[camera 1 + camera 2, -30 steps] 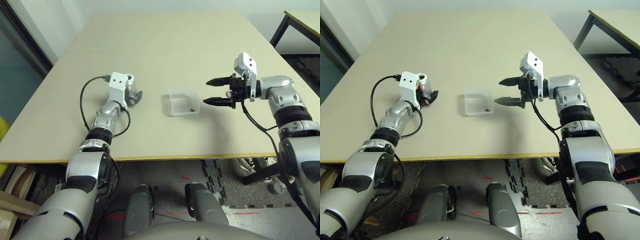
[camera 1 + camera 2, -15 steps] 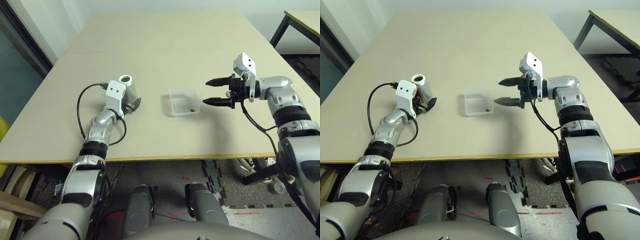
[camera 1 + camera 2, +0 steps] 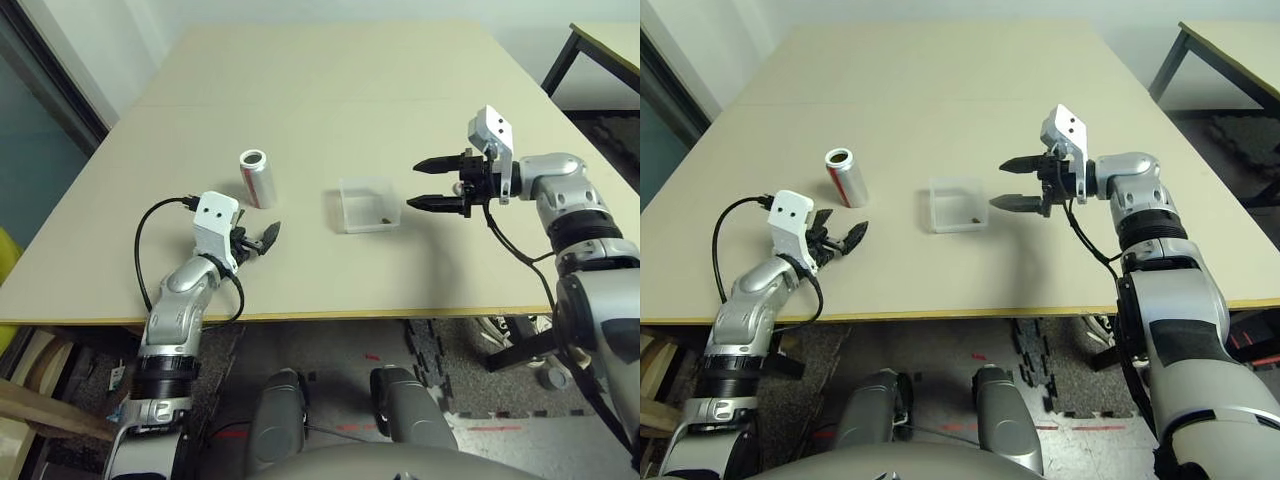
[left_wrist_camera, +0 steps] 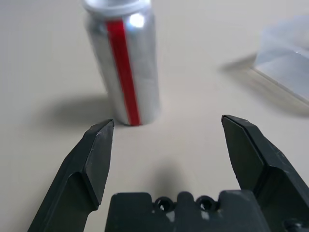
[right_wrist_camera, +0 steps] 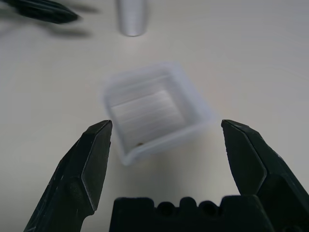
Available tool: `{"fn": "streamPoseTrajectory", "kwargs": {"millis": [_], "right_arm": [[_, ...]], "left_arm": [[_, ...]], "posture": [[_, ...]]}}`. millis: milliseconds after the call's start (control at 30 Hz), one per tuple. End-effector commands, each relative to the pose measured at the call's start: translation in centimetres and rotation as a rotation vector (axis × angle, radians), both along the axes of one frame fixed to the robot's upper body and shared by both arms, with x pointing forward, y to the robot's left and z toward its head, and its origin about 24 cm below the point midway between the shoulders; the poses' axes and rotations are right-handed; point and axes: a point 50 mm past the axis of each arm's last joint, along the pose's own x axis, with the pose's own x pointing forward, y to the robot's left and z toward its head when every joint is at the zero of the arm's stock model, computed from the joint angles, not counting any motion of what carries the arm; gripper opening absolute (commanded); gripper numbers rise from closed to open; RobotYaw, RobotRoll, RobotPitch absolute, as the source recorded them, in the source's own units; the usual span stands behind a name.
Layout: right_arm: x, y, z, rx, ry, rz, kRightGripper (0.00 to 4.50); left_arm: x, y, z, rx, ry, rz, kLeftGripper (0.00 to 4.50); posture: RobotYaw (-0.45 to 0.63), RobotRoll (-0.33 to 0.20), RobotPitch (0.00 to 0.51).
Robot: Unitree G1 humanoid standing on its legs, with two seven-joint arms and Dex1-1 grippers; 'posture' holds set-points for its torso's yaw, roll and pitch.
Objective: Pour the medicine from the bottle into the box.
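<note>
The silver left arm ends in a black 2-fingered gripper (image 3: 843, 222), its fingers spread wide and grasping nothing, low over the smooth, matte beige table (image 3: 940, 120). The right gripper (image 3: 998, 184), also black and 2-fingered, is released too; its fingers point leftward at the box, with a gap between.

Between the 2 grippers, to the right of the left gripper, sits the box, a shallow square tray of clear, frosty plastic (image 3: 960, 230). In its corner on the right gripper's side lies the medicine, a tiny dark brownish speck (image 3: 975, 220).

Farthest out is the bottle, a shiny silver metallic cylinder with a red stripe (image 3: 848, 184). It stands upright on the table, long axis vertical, its round dark mouth facing up, just ahead of the left gripper's fingertips and clear of them; the left arm is clearly the nearer.

With the medicine in the box, the pour looks finished. The next move probably turns on that gap: drawing the left gripper straight back avoids the bottle, while a forward or sideways swing could knock it over.
</note>
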Motion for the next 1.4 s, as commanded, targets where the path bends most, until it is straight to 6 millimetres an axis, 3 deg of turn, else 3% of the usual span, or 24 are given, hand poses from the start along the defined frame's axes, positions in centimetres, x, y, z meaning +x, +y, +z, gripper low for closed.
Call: {"fn": "streamPoseTrajectory", "kwargs": {"millis": [33,233,433,800,1067,1400], "right_arm": [[0.2,-1.7,0.3,0.035,-0.009,-0.138,4.50],[-0.2,-4.5,0.2,0.051,-0.018,-0.314,4.50],[-0.1,-6.2,1.2,0.099,-0.095,-0.476,4.50],[-1.1,-11.1,2.0,0.155,-0.276,-0.924,4.50],[-2.9,-13.2,0.6,0.140,-0.303,-1.032,4.50],[-3.4,-13.2,-0.5,0.164,-0.291,-1.047,4.50]], "left_arm": [[-0.5,3.3,0.7,0.037,-0.017,0.111,4.48],[-0.2,7.9,2.3,0.110,-0.029,0.228,4.48],[1.9,10.7,3.7,0.103,-0.046,0.309,4.48],[6.0,11.3,5.3,0.102,-0.068,0.312,4.48],[6.6,11.3,4.9,0.104,-0.058,0.307,4.48],[6.7,12.2,5.5,0.107,-0.057,0.331,4.48]], "posture": [[-0.10,0.000,0.084],[-0.09,0.000,0.096],[-0.10,0.000,0.102],[-0.16,0.000,0.111],[-0.19,0.000,0.118],[-0.19,0.000,0.120]]}}
